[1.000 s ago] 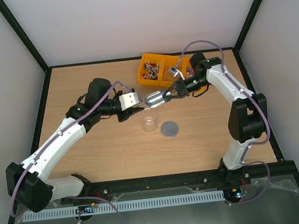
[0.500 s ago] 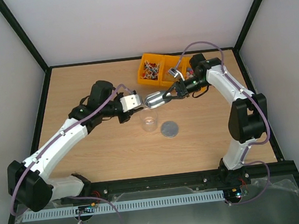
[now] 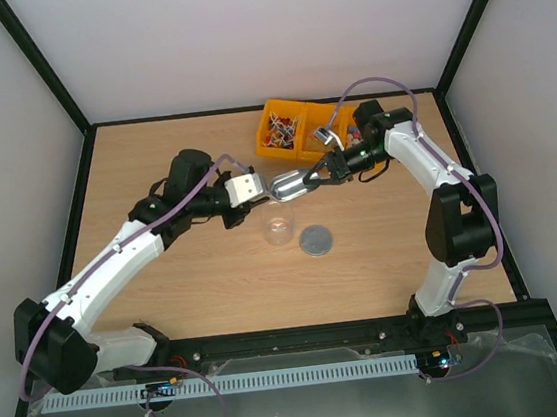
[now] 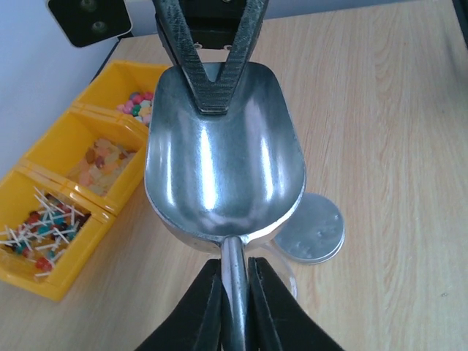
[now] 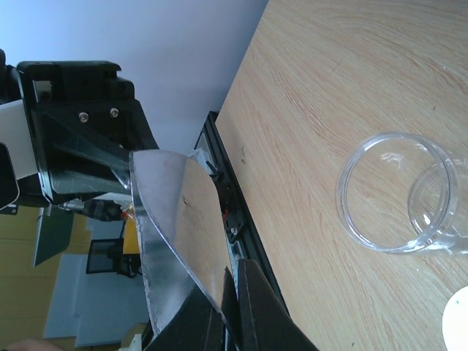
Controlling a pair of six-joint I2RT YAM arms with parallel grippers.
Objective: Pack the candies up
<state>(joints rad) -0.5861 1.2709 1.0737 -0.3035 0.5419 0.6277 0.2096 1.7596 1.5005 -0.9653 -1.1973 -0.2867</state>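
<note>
Scoop clamped at both ends (jaws tight): left gripper on handle, right gripper on rim; candies at its 12 o'clock.

In the left wrist view the scoop covers nearly all of the clear cup under it. Only a bit of rim peeks out. The scoop also hides part of the grey disc. Left of the scoop, the yellow tray runs off the picture's edge. The scoop's handle sits between the left gripper's jaws and is cut off at the bottom. From above, the candies just past the scoop are too tiny to tell apart.
</note>
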